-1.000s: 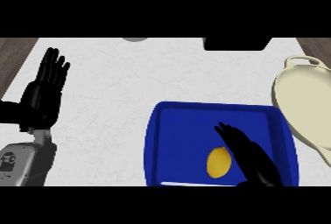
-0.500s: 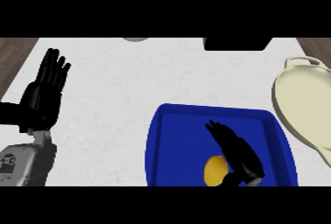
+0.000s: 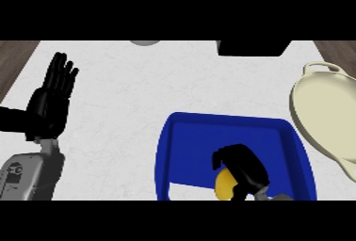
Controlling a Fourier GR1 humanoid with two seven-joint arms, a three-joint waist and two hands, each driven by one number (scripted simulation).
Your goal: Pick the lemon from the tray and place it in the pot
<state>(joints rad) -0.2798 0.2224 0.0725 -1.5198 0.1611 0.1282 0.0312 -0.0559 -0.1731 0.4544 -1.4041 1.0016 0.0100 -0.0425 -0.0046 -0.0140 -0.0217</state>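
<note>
Lemon (image 3: pixel 223 186) at near end of blue tray (image 3: pixel 208 136), partly covered; most of its left side shows at the lower left of the right hand (image 3: pixel 242 167). Right hand sits at the lemon's right side, fingers curled down round the fruit, so a grasp appears made. Cannot tell whether the lemon is clear of the tray floor; it is inside the tray's outline.

Left hand (image 3: pixel 50 101) at the view's left over the white counter (image 3: pixel 139 94), open, fingers straight and pointing up, holding nothing: resting.

Cream pot (image 3: pixel 325 117) stands right of the tray and a little farther off, just beside the tray's right wall, nothing seen inside it.

Far edge: small grey round object (image 3: pixel 144 42), dark block (image 3: pixel 254 47).

Progress, my judgement: reach and closing done. Left to do: lift, carry right over the tray wall, release in the pot.
</note>
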